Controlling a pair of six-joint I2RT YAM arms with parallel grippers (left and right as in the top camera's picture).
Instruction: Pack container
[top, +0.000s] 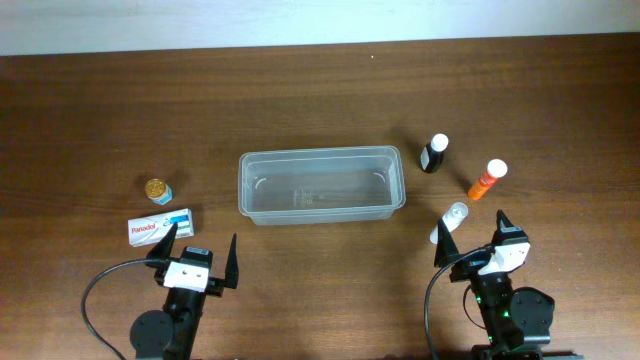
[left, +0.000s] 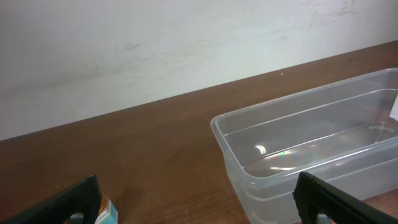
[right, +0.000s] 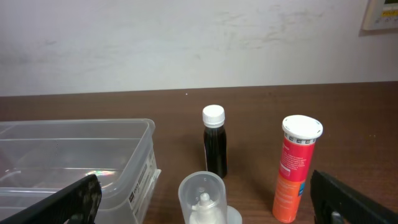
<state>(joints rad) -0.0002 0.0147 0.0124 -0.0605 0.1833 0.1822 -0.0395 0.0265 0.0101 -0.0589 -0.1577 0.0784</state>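
1. Container (top: 320, 185): a clear plastic tub, rectangular with rounded corners and a rim. It sits upright near the middle of the brown bench (top: 300, 90), its long side running left to right. Nothing touches it.
2. The left pincer (top: 203, 238) is held raised near the front edge, left of centre. Its two dark fingers are spread wide apart with nothing between them. Its wrist view looks across the tub's near left corner.
3. The right pincer (top: 472, 222) sits near the front edge on the right. Its fingers are also spread apart and grip nothing.
4. Three bottles stand upright on the bench to the right of the tub, all outside it and apart from one another.
   - A dark bottle with a white cap (top: 434, 154) is the farthest back and the nearest of the three to the tub's right end.
   - An orange tube with a white cap (top: 488, 180) is further right.
   - A small clear bottle (top: 449, 222) is closest to the right pincer. In the overhead view it is just beside that pincer's left finger.
5. A small jar with a gold lid (top: 157, 190) stands to the left of the tub, well apart from it.
6. A white and blue Panadol box (top: 160, 227) lies flat just in front of the jar. In the overhead view the left pincer's left finger overlaps the box's near edge. They do not touch.
7. A white wall (left: 155, 43) rises behind the bench.
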